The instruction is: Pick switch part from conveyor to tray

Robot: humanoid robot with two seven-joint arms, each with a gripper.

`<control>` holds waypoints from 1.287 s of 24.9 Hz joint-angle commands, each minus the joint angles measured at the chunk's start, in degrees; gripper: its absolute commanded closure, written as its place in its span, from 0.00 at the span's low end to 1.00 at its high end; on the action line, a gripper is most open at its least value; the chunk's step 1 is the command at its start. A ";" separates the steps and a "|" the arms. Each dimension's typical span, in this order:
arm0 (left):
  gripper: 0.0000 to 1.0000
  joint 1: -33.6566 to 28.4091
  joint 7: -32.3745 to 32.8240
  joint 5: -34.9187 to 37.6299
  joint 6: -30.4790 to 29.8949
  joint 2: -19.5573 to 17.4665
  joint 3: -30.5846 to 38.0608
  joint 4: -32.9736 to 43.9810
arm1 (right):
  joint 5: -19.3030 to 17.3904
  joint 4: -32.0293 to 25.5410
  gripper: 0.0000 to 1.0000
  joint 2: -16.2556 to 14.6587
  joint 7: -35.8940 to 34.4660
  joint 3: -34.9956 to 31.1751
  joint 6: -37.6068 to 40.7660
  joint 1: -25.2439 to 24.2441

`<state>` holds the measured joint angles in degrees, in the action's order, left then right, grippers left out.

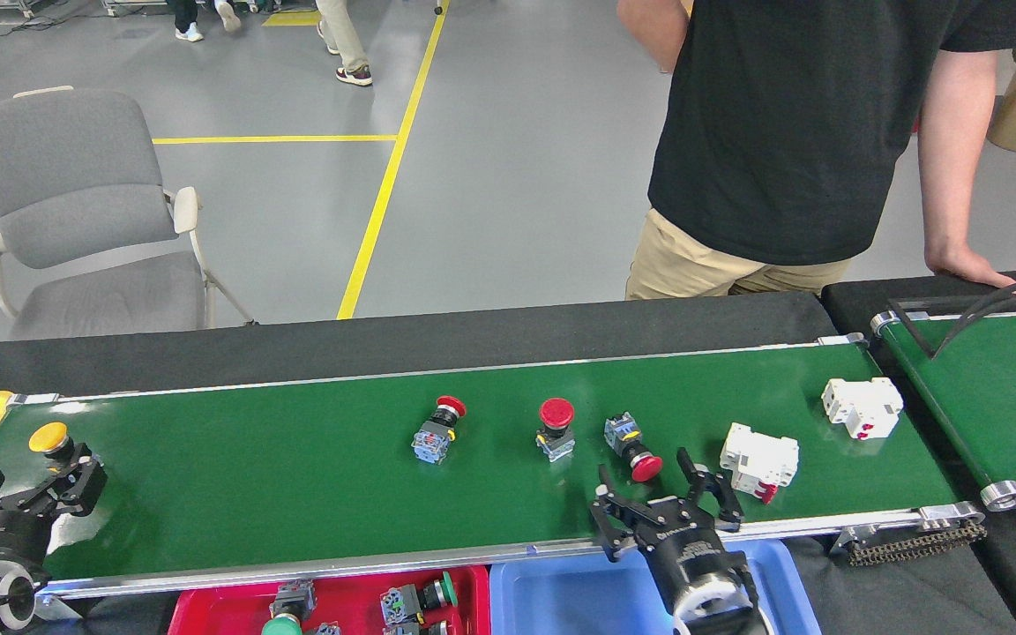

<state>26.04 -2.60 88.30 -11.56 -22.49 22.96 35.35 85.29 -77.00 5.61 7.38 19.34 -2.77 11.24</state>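
Jaws on the right gripper [665, 489] are standing apart, empty, hovering over the near part of the conveyor [296, 481], just short of the tipped red switch [632, 449]. Jaws on the left gripper [36, 489] are also looking spread with nothing between them, sitting at the belt's left end right beside the yellow switch [55, 438]; touching or not, cannot tell.

Largest first: a person [817, 132] in a black shirt is standing behind the counter [384, 339], one hand resting on it at far right. A grey chair [67, 212] is sitting on the floor beyond. The conveyor is running the width of the view, a second green belt [993, 397] angling off at right. Below the near rail, a blue tray [561, 600] is showing bare as far as visible, and a red tray [226, 608] is already holding several switch parts [415, 600].

On the belt: two white breaker blocks [759, 459] and [862, 406] at right, then the tipped red switch, an upright red mushroom switch [555, 428], a smaller red-capped switch [437, 429], and the yellow one at far left.

Progress: some parts are already lying in the red tray, four switches are waiting on the belt. Neither gripper is holding anything, so the current pick is at the reach stage; closing, lifting and dropping into a tray are all left.
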 commanded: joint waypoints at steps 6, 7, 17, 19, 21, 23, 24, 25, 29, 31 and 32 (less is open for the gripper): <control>0.21 2.08 -4.34 -0.41 2.07 -1.50 -1.25 -4.33 | -0.12 3.44 0.52 1.51 2.38 4.48 0.31 3.35; 0.30 2.08 -4.69 -0.49 2.07 -1.41 -1.25 -4.33 | -0.12 3.44 0.62 1.51 2.38 4.74 0.31 3.44; 0.92 -0.82 -12.60 -0.41 -0.48 2.37 -2.22 -2.39 | 0.14 -2.71 0.98 0.36 1.58 7.11 7.60 1.24; 0.92 -2.92 -12.86 -0.49 -3.72 4.47 -3.80 4.01 | 0.14 -8.33 0.98 -1.04 1.41 9.31 14.19 -2.27; 0.91 -7.50 -12.51 -1.20 -10.85 5.97 -4.68 15.54 | 0.32 -12.64 0.97 -3.15 1.15 10.81 18.68 -5.00; 0.85 -15.30 -11.90 -4.62 -22.52 6.23 -6.26 30.89 | 0.49 -14.58 0.55 -4.73 0.79 14.23 22.28 -6.32; 0.81 -19.54 -11.02 -5.85 -27.64 5.97 -6.88 36.72 | 0.50 -14.58 0.18 -4.73 0.44 15.64 22.54 -6.32; 0.78 -24.46 -9.44 -7.08 -33.44 6.15 -6.97 43.22 | 0.50 -14.58 0.00 -4.73 -0.17 16.96 22.98 -6.14; 0.50 -38.61 -3.46 -8.05 -33.44 9.49 -7.41 57.46 | 0.50 -14.58 0.00 -4.73 -0.44 18.63 23.16 -6.23; 0.33 -42.74 -2.49 -7.52 -33.44 12.21 -8.20 59.57 | 0.14 -15.02 0.00 -4.56 -0.52 18.28 23.16 -6.49; 0.23 -43.79 -2.14 -7.52 -33.44 13.17 -8.90 60.53 | -0.12 -16.24 0.00 -4.64 -0.61 18.01 22.81 -6.67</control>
<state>-17.37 -5.86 80.79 -44.20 -9.64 14.37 94.20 85.51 -91.58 0.79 7.42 37.73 20.14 4.37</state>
